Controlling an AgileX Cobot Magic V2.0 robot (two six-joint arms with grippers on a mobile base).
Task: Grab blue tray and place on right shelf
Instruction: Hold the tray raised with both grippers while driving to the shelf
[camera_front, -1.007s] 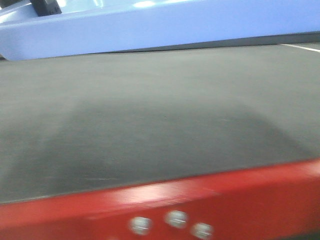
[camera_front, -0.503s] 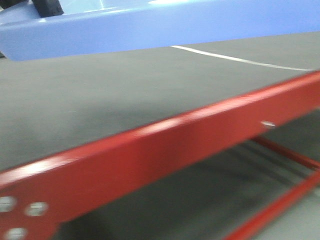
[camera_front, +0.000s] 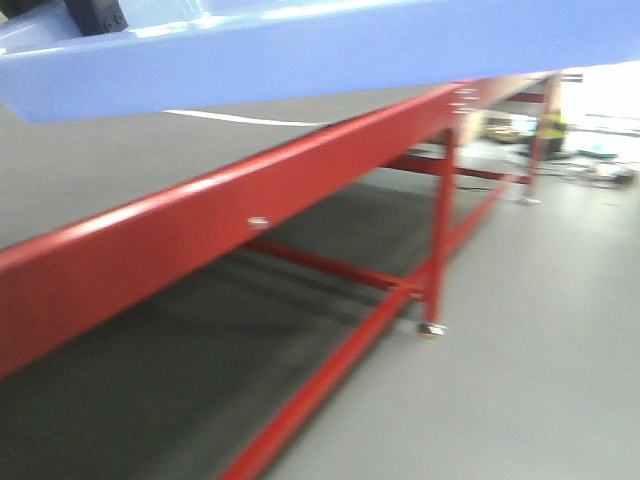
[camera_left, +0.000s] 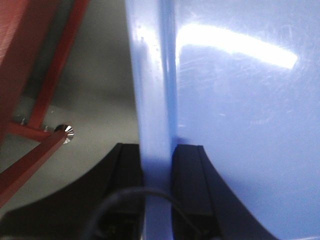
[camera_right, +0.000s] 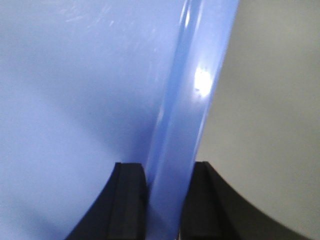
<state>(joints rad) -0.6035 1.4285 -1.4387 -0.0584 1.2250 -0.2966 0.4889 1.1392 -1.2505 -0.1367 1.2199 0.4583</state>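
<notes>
I am holding the blue tray (camera_front: 300, 55) aloft beside the red-framed counter (camera_front: 150, 250), with my left claw (camera_left: 157, 156) and right claw (camera_right: 167, 170) each pinching its rolled rim. Moving both claws level and together should prevent twisting. The right shelf is not showing.

**Glossy plastic, painted metal**

The light periwinkle-blue rectangular plastic tray (camera_front: 300, 50) is glossy and smooth, with fine scratches. The red painted metal desk frame (camera_front: 150, 250) has a soft sheen; the dark grey desk top (camera_front: 80, 170) looks matt. Both the left hand (camera_left: 157, 152) and right hand (camera_right: 166, 169) look matt black.
</notes>
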